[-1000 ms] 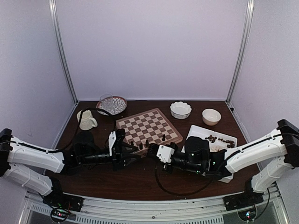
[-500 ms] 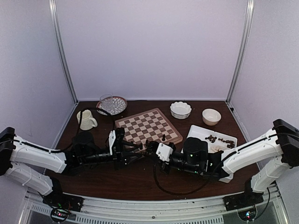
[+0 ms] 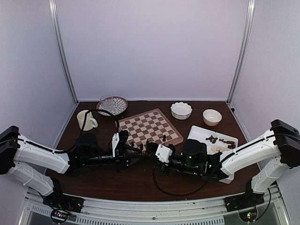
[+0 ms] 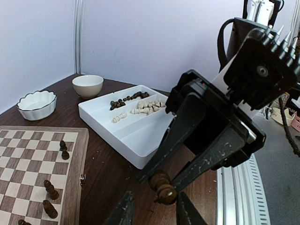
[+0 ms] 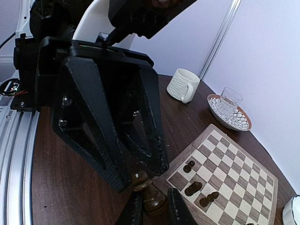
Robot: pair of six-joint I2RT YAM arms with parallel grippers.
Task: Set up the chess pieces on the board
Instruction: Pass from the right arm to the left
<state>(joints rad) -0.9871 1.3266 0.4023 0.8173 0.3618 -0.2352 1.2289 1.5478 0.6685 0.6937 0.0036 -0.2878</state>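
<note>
My right gripper (image 5: 153,211) is shut on the base of a dark chess piece (image 5: 149,194), which it holds above the table just in front of the board (image 3: 150,124). My left gripper (image 4: 154,213) faces it. Its fingers flank the piece's round head (image 4: 165,192), and a gap shows on one side. The two grippers meet near the board's front corner (image 3: 143,151). A few dark pieces (image 5: 193,188) stand on the near squares of the board (image 5: 234,168). More dark pieces (image 4: 126,99) and pale ones (image 4: 147,108) lie in the white tray (image 4: 136,136).
A cream mug (image 3: 86,120) and a glass on a patterned saucer (image 3: 111,105) stand at the back left. A scalloped white bowl (image 3: 181,110) and a plain bowl (image 3: 212,117) sit behind the tray (image 3: 199,133). The table's metal front rail runs below the arms.
Both grippers have stayed about where they were in front of the board. The left jaws have narrowed around the head of the piece held by the right gripper.
</note>
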